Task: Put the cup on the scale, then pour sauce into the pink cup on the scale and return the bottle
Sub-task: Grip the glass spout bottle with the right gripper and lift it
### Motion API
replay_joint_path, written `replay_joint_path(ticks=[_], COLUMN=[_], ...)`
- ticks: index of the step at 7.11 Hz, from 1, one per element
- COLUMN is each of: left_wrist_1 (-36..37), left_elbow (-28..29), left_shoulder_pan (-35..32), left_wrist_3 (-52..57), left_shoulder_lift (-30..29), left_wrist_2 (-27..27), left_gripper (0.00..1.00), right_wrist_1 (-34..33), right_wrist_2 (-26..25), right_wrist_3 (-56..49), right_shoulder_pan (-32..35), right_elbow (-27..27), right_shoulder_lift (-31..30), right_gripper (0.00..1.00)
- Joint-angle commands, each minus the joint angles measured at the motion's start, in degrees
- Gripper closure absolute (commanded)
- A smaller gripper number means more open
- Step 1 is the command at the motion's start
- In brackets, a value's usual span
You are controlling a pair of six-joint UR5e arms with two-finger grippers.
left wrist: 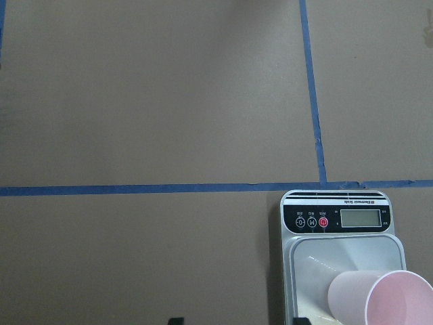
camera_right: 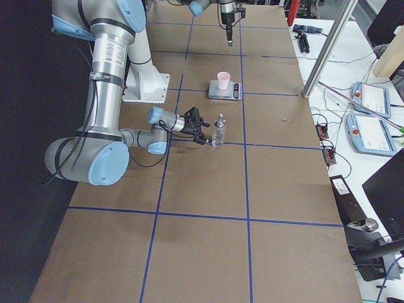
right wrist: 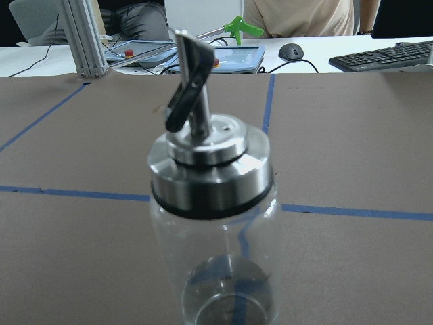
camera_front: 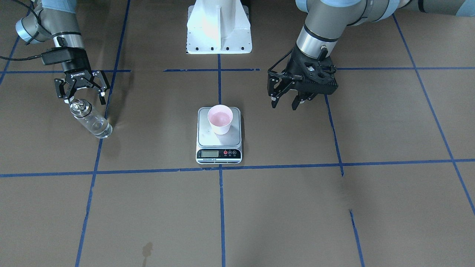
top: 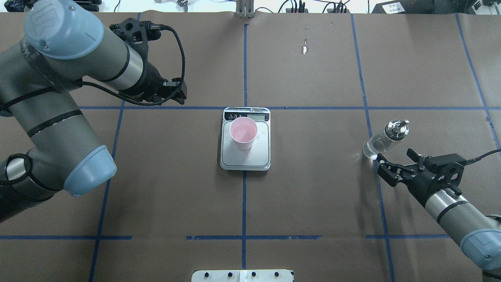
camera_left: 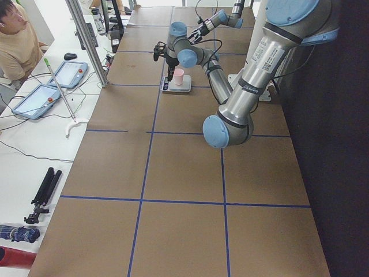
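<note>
Cup (camera_front: pixel 220 119) placement looks finished: the pink paper cup stands upright on the silver platform of the scale (camera_front: pixel 207 138), inside its edges, with its mouth up and its long axis vertical. I cannot say whether sauce is already in it. The inside looks only pink, the liquid would be clear, and the display is too small to read. So the pour is either not yet begun or already over, and the pictures fit both.

The bottle (camera_front: pixel 92 123) stands on the table (camera_front: pixel 259 207) well apart from the scale, on the robot's right side, next to a blue tape line. Its long axis is vertical too, base down and metal cap up. In the right wrist view the spout rises from the cap and leans a little to that view's left. A small amount of clear liquid seems to sit at the bottom.

The right gripper (camera_front: pixel 84 99) is just beside the bottle, its fingers spread wide, holding nothing and not touching the glass. The left gripper (camera_front: pixel 284 106) hangs near the scale on the robot's left, also with fingers apart and empty. If the pour is not done, what is left is to grasp the bottle, tip it over the cup and set it back.
</note>
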Motion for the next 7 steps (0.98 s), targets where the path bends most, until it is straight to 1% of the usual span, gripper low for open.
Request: replay_joint_path(ticks=[1,2,4,7], left_wrist_1=[0.0,0.0,0.18,0.18], left_elbow=[-0.06,-0.32,-0.76,-0.76], left_shoulder_pan=[0.0,0.0,0.0,0.0], left_wrist_3=[0.0,-0.09,-0.09,-0.09], left_shoulder_lift=[0.0,0.0,0.09,0.0], left_wrist_2=[0.04,-0.04,-0.04,-0.04], left_gripper=[0.38,0.38,0.37,0.37], right_wrist_1=[-0.24,-0.42,-0.6,-0.6], right_wrist_2=[-5.19,-5.21,-5.47,-5.91], right_wrist_3=[1.63,1.9,1.91,1.82], right_shoulder_pan=[-1.75,-1.93,-1.93,-1.75], right_elbow=[-1.75,-1.94,-5.87,-6.68], right_shoulder_lift=[0.66,1.09,5.38,5.58], right_gripper=[0.01,0.01,0.02,0.02])
